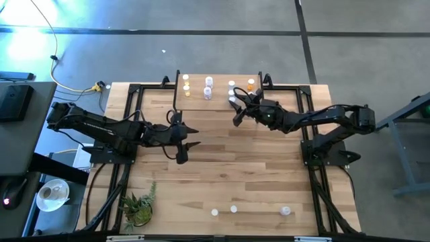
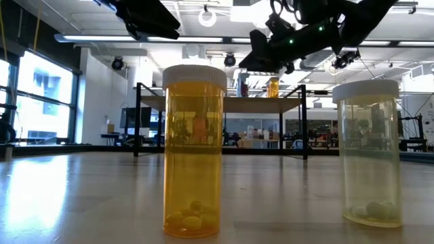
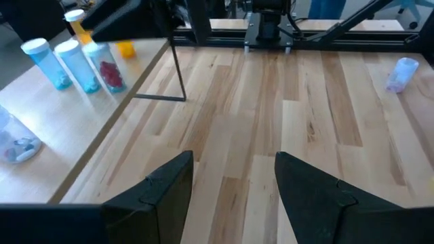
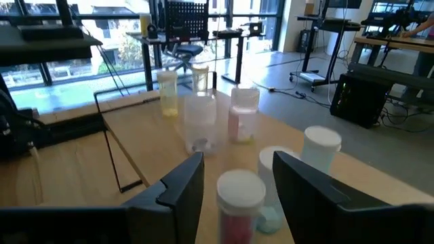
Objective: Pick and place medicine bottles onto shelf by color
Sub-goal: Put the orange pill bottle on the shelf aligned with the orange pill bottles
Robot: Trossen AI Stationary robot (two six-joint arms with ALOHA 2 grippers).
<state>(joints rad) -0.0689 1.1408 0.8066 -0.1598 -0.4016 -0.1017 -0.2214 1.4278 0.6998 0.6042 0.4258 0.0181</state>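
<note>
A light wooden counter [image 1: 222,168] is seen from above on a grey floor, with the shelf [image 1: 218,94] set at its far edge. On the shelf, yellow bottles [image 1: 186,85], bluish bottles [image 1: 208,87], white bottles [image 1: 232,85] and an orange bottle [image 1: 251,84] are stood in separate groups. Three more bottles [image 1: 233,210] are left near the front edge of the counter, beside a small potted plant [image 1: 138,207].

The right hand [image 1: 236,107] is held over the shelf's right part; in its wrist view the fingers [image 4: 178,186] are spread, and a white-capped bottle with reddish contents [image 4: 239,203] is seen between them, though contact cannot be told. The left hand [image 1: 185,142] is held above bare counter, left of centre, with its fingers [image 3: 169,190] spread on nothing.

Only the low view shows an orange bottle [image 2: 194,152] and a clear yellowish bottle [image 2: 369,152] close up, upright, with pills at the bottom, and the shelf on black legs behind.
</note>
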